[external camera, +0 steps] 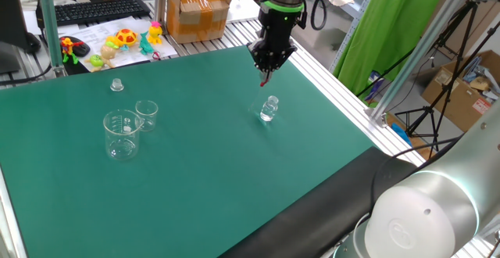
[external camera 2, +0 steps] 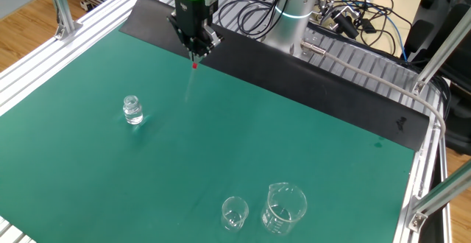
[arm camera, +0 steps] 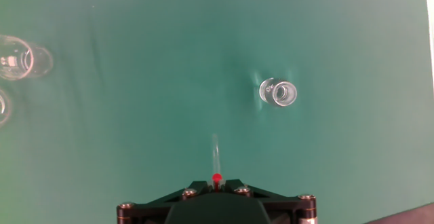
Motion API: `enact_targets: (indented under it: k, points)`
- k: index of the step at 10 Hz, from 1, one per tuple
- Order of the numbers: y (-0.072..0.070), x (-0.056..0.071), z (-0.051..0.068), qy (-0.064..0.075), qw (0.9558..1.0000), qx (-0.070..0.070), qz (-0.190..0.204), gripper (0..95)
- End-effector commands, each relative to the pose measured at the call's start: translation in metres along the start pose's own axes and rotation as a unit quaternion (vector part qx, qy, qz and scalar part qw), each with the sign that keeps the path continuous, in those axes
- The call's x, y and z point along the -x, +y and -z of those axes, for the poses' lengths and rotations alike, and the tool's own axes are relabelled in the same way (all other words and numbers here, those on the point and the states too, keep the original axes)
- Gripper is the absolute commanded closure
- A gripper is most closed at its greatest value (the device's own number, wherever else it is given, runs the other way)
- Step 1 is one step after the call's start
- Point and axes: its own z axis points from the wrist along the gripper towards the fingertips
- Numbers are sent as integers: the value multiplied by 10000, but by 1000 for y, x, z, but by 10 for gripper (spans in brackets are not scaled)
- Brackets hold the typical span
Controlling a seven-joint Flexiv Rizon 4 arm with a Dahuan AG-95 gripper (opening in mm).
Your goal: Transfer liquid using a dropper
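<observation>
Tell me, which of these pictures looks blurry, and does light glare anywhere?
Hand view: beakers at the left edge look soft and smeared, dropper stem faint. One fixed view: sharp, bright sheen on the grey arm in the corner. Other fixed view: crisp, vial glints.

One fixed view looks down across the green mat (external camera: 195, 148) from a raised corner, the arm at upper centre of the frame. The other fixed view faces it from the opposite side, seemingly a little closer. The hand view looks straight down. All three share the small vial (external camera: 269, 109), (external camera 2: 132, 110), (arm camera: 279, 93) and the beakers (external camera: 123, 134).
</observation>
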Motion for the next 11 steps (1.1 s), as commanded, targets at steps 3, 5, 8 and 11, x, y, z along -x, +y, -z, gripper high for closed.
enact_targets:
  k: [3, 5, 8, 11]
  points:
    - [0, -1, 0, -16, 9986, -10, 529, 950]
    - [0, -1, 0, -63, 9969, -3, 785, 950]
    - [0, -1, 0, -130, 9916, 104, 1279, 950]
    - [0, -1, 0, -256, 9878, 146, 1530, 950]
